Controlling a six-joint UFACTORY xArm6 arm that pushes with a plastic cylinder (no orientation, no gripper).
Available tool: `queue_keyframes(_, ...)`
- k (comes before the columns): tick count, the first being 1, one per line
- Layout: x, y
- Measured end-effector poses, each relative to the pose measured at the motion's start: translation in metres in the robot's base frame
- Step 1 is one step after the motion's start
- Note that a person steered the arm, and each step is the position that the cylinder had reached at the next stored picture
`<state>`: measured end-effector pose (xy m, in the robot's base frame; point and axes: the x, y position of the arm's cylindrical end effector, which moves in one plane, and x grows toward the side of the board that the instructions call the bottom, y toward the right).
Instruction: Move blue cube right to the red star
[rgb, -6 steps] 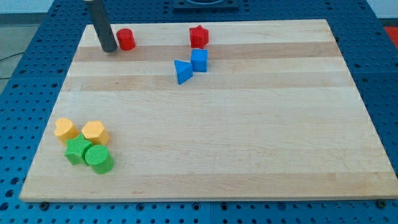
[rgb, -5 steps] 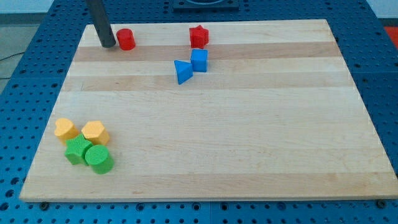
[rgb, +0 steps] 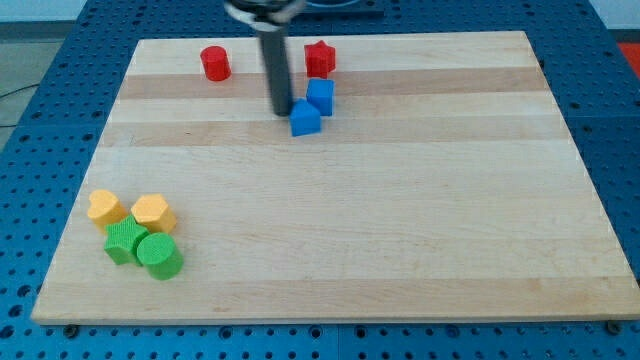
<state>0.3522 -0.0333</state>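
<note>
Blue cube (rgb: 320, 96) sits near the board's top edge, a little left of its middle, just below the red star (rgb: 319, 57) and apart from it. My tip (rgb: 282, 111) is down on the wooden board (rgb: 400, 200) just to the view's left of the second blue block (rgb: 305, 118), which touches the cube's lower-left corner; the rod has no jaws to open or close. A red cylinder (rgb: 214, 63) stands further left along the top edge. Near the bottom-left corner cluster two yellow blocks (rgb: 106, 207) (rgb: 152, 212), a green block (rgb: 124, 241) and a green cylinder (rgb: 159, 255).
</note>
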Motion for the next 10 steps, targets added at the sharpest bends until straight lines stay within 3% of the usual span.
queue_keyframes(1,0.004,0.069)
queue_keyframes(4,-0.005,0.024)
queue_keyframes(5,-0.005,0.072)
queue_keyframes(8,-0.029,0.059)
queue_keyframes(10,-0.065,0.092)
